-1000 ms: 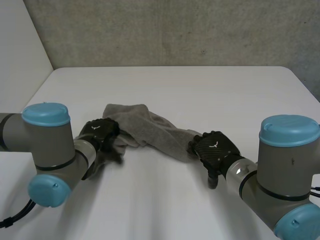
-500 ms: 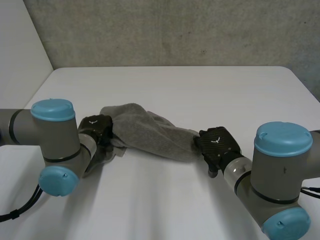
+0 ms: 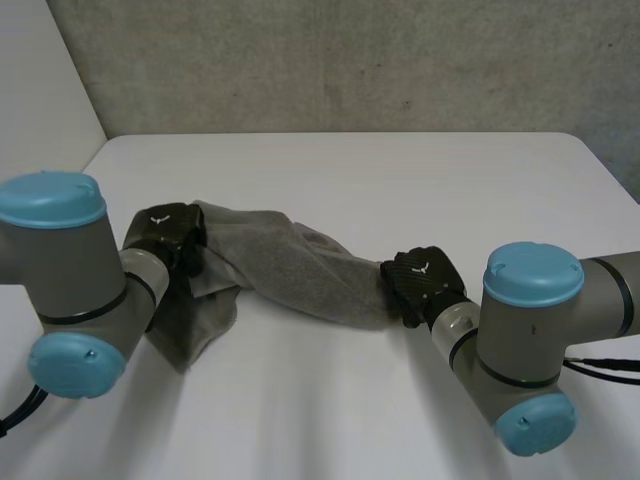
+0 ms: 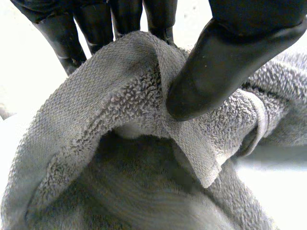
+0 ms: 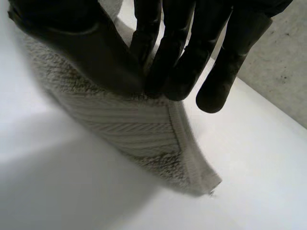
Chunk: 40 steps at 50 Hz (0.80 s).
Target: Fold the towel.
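1. Left robot hand [image 3: 165,235]: thumb and fingers are pinched on a bunched fold at the towel's [image 3: 290,270] left end. Loose cloth hangs below that grip.
2. Right robot hand [image 3: 420,285]: pinching the towel's right end at the hemmed edge, near a corner.
3. The towel is strung between both grips, twisted, with the desk [image 3: 400,180] beneath it.
4. My read: you're at the straightening step, and no fold has been made yet.
5. Next: draw the ends apart, untwist and lay the towel flat. The left grip likely needs re-taking at a corner.

a bare lab: white table [image 3: 400,180] against a plain grey wall [image 3: 350,60].
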Each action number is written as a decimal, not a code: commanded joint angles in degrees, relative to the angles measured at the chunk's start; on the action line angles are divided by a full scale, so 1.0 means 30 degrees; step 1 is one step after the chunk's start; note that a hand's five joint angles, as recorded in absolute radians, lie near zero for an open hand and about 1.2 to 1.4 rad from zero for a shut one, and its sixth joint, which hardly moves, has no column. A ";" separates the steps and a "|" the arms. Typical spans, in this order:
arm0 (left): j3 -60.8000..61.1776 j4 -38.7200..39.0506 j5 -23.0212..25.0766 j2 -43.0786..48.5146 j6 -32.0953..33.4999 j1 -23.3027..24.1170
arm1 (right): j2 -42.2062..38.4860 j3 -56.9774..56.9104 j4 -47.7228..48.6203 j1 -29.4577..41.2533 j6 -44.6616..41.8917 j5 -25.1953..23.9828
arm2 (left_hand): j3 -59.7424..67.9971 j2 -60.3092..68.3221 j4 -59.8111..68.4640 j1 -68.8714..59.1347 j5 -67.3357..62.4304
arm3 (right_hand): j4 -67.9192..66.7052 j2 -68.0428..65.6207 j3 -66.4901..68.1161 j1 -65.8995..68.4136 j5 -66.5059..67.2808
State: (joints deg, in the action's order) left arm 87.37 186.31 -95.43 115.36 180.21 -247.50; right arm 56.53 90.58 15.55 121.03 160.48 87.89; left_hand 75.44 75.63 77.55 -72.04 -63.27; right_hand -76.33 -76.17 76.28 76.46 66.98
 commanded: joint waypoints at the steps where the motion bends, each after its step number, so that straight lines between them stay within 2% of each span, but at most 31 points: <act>1: 0.0174 -0.0581 0.0110 -0.2624 0.0048 -0.0265 | 0.4342 -0.0747 -0.2363 -0.0205 0.0001 -0.0437 | 0.1521 0.1455 0.0816 -0.2653 -0.2242 | -0.1222 -0.1277 0.1240 0.1179 0.1006; 2: 0.0116 -0.0929 0.0197 -0.3871 0.0019 -0.0584 | 0.5751 -0.1329 -0.3387 -0.0292 0.0030 -0.0874 | 0.1521 0.1455 0.0816 -0.2653 -0.2242 | -0.1222 -0.1277 0.1240 0.1179 0.1006; 3: -0.0001 -0.1281 0.0430 -0.4986 -0.0097 -0.0936 | 0.5765 -0.1335 -0.3397 -0.0293 0.0031 -0.0878 | 0.1521 0.1455 0.0816 -0.2653 -0.2242 | -0.1222 -0.1277 0.1240 0.1179 0.1006; 5: -0.0176 -0.1546 0.0868 -0.6070 -0.0330 -0.1316 | 0.7633 -0.3200 -0.5554 -0.1399 0.0176 -0.1782 | 0.1521 0.1455 0.0816 -0.2653 -0.2242 | -0.1222 -0.1277 0.1240 0.1179 0.1006; 6: -0.0178 -0.1548 0.0872 -0.6081 -0.0333 -0.1320 | 0.7640 -0.3210 -0.5565 -0.1406 0.0177 -0.1787 | 0.1521 0.1455 0.0816 -0.2653 -0.2242 | -0.1222 -0.1277 0.1240 0.1179 0.1006; 7: -0.0294 -0.1635 0.1365 -0.7096 -0.0710 -0.1668 | 0.7988 -0.4428 -0.6870 -0.2305 0.0235 -0.2106 | 0.1521 0.1455 0.0816 -0.2653 -0.2242 | -0.1222 -0.1277 0.1240 0.1179 0.1006; 8: -0.0469 -0.1636 0.1950 -0.8150 -0.1236 -0.2049 | 0.7991 -0.4441 -0.6883 -0.2314 0.0236 -0.2109 | 0.1521 0.1455 0.0816 -0.2653 -0.2242 | -0.1222 -0.1277 0.1240 0.1179 0.1006; 10: -0.0616 -0.1636 0.2507 -0.9002 -0.1850 -0.2458 | 0.8050 -0.7326 -0.9595 -0.3714 0.0381 -0.2547 | 0.1521 0.1455 0.0816 -0.2653 -0.2242 | -0.1222 -0.1277 0.1240 0.1179 0.1006; 11: -0.0733 -0.1578 0.3006 -0.9620 -0.2552 -0.2927 | 0.8050 -0.7341 -0.9608 -0.3721 0.0382 -0.2548 | 0.1521 0.1455 0.0816 -0.2653 -0.2242 | -0.1222 -0.1277 0.1240 0.1179 0.1006; 13: -0.0764 -0.1578 0.3417 -1.0003 -0.3226 -0.3453 | 0.7352 -0.9791 -1.1533 -0.4596 0.0790 -0.2927 | 0.1521 0.1455 0.0816 -0.2653 -0.2242 | -0.1222 -0.1277 0.1240 0.1179 0.1006; 17: -0.0705 -0.1578 0.4095 -1.0036 -0.4376 -0.4396 | 0.5481 -1.1115 -1.2592 -0.4688 0.0909 -0.3163 | 0.1521 0.1455 0.0816 -0.2653 -0.2242 | -0.1222 -0.1277 0.1240 0.1179 0.1006; 19: -0.0269 -0.1607 0.4561 -0.9804 -0.5134 -0.5184 | 0.4769 -1.1062 -1.3006 -0.4600 0.0763 -0.3163 | 0.1521 0.1455 0.0816 -0.2653 -0.2242 | 0.0384 0.0329 -0.0366 -0.0427 -0.0600; 20: -0.0266 -0.1607 0.4564 -0.9802 -0.5137 -0.5187 | 0.4479 -1.0424 -1.3326 -0.4484 0.0676 -0.3193 | 0.1521 0.1455 0.0816 -0.2653 -0.2242 | 0.8378 0.8323 -0.8359 -0.8420 -0.8594; 21: 0.0198 -0.1578 0.4738 -0.9193 -0.5282 -0.5361 | 0.4418 -0.9315 -1.3416 -0.4279 0.0849 -0.3396 | 0.1521 0.1455 0.0816 -0.2653 -0.2242 | 1.4342 1.4287 -1.4323 -1.4384 -1.4558; 22: 0.0696 -0.1549 0.4797 -0.8287 -0.5197 -0.5392 | 0.4417 -0.9304 -1.3417 -0.4277 0.0851 -0.3398 | 0.1521 0.1455 0.0816 -0.2653 -0.2242 | 1.4401 1.4346 -1.4383 -1.4444 -1.4617; 26: 0.1401 -0.1577 0.4798 -0.6791 -0.5137 -0.5421 | 0.4242 -0.5596 -1.0733 -0.2790 0.0706 -0.3311 | 0.1521 0.1455 0.0816 -0.2653 -0.2242 | 2.0212 2.0158 -2.0194 -2.0255 -2.0428; 32: 0.2252 -0.1578 0.4827 -0.4416 -0.5108 -0.5597 | 0.4096 -0.1431 -0.7418 -0.1233 0.0646 -0.3192 | 0.1521 0.1455 0.0816 -0.2653 -0.2242 | 2.0348 2.0293 -2.0329 -2.0390 -2.0564; 40: 0.2137 -0.1548 0.4827 -0.3620 -0.4553 -0.6385 | 0.2313 -0.0192 -0.4806 0.0056 0.0734 -0.2637 | 0.1521 0.1455 0.0816 -0.2653 -0.2242 | 1.9953 1.9899 -1.9935 -1.9996 -2.0169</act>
State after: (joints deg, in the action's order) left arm 94.18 181.54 -80.91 103.69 165.30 -264.83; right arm 67.43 88.36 -3.91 118.41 162.49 78.68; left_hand 76.27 76.41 78.06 -72.32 -63.75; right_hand -17.67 -19.09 18.31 18.34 5.78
